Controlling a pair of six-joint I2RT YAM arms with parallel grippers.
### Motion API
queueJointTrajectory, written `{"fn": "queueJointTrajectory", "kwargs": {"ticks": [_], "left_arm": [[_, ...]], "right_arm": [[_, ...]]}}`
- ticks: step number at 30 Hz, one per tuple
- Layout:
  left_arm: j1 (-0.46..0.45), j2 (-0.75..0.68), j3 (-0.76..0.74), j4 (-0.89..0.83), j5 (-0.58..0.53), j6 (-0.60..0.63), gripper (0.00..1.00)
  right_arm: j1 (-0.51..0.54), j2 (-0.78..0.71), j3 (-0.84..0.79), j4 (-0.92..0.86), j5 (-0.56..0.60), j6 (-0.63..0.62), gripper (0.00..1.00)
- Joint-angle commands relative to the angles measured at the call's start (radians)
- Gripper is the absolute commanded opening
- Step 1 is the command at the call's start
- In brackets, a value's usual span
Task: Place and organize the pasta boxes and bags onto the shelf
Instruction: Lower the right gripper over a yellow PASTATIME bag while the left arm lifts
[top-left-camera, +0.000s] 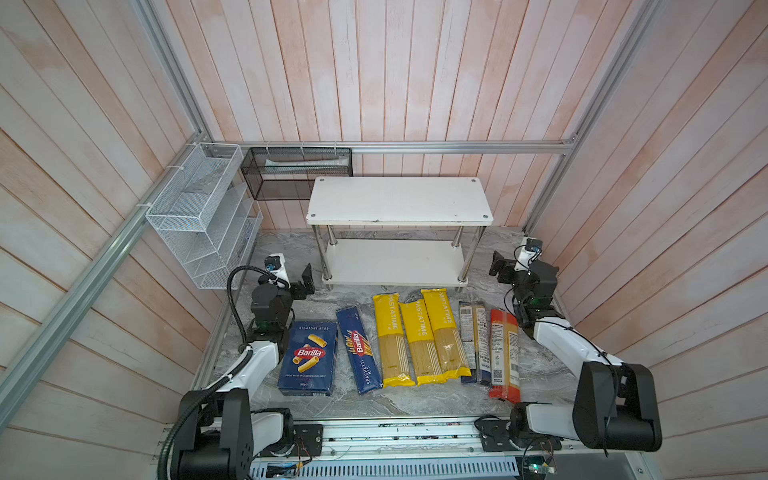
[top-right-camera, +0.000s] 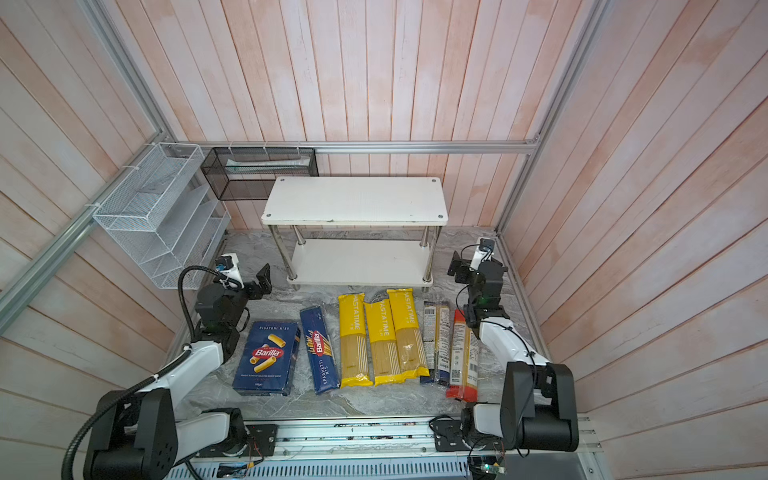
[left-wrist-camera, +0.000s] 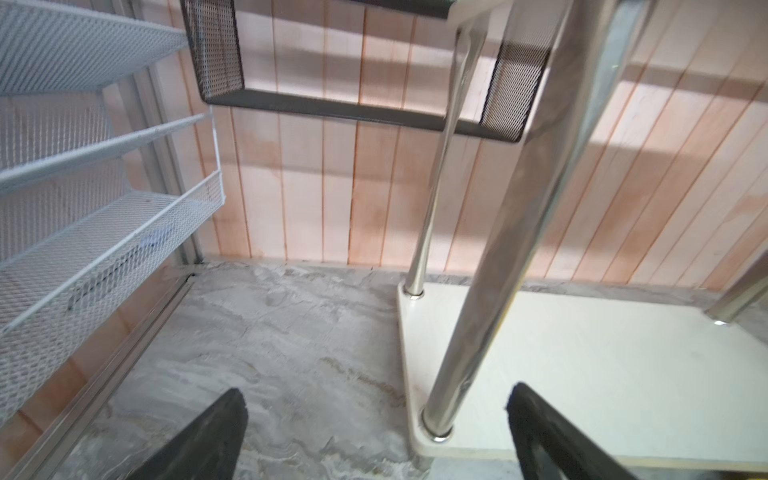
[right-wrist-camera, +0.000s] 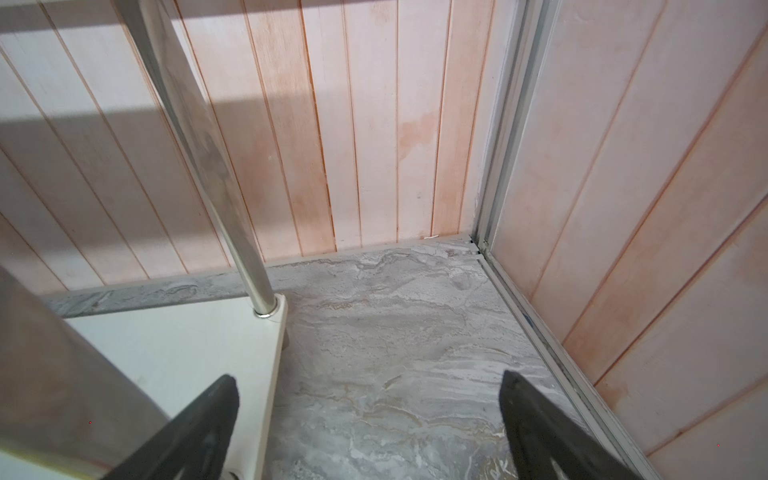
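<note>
Barilla Rigatoni N°89 box (top-left-camera: 308, 358), Barilla Spaghetti N°5 box (top-left-camera: 358, 351), three PASTATIME bags (top-left-camera: 417, 336), left tool (left-wrist-camera: 374, 390) spread, right tool (right-wrist-camera: 366, 376) spread

The shelf (top-left-camera: 399, 199) stands between the left jaws and the right jaws, each near one of its ends. Behind both, toward the arms' bases, a row lies flat on the table (top-left-camera: 332, 299): the Rigatoni box (top-left-camera: 309, 358) nearest the left jaws, then the Spaghetti box (top-left-camera: 358, 350), three yellow bags (top-left-camera: 417, 343), the blue-ended bag (top-left-camera: 473, 343), and the red-ended bag (top-left-camera: 504, 357) nearest the right jaws.
</note>
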Motion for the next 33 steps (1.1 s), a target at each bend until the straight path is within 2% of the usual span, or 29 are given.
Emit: {"fn": "queueJointTrajectory", "kwargs": {"ticks": [1, 6, 12, 22, 33], "left_arm": [[-0.065, -0.059, 0.066, -0.298, 0.055, -0.075, 1.0], [-0.134, -0.166, 0.066, -0.422, 0.152, -0.15, 1.0], [-0.189, -0.255, -0.062, -0.374, 0.151, -0.136, 1.0], [-0.194, -0.222, -0.192, -0.244, 0.156, -0.08, 1.0], [-0.195, -0.202, -0.181, -0.243, 0.178, -0.048, 1.0]], "right_arm": [[0.087, -0.019, 0.057, -0.437, 0.055, 0.06, 0.98], [0.271, -0.082, 0.087, -0.622, 0.095, 0.116, 0.98], [0.439, -0.123, 0.067, -0.719, 0.16, 0.2, 0.98], [0.488, -0.051, -0.034, -0.708, 0.092, 0.242, 0.94], [0.54, 0.04, -0.061, -0.701, 0.046, 0.269, 0.93]]}}
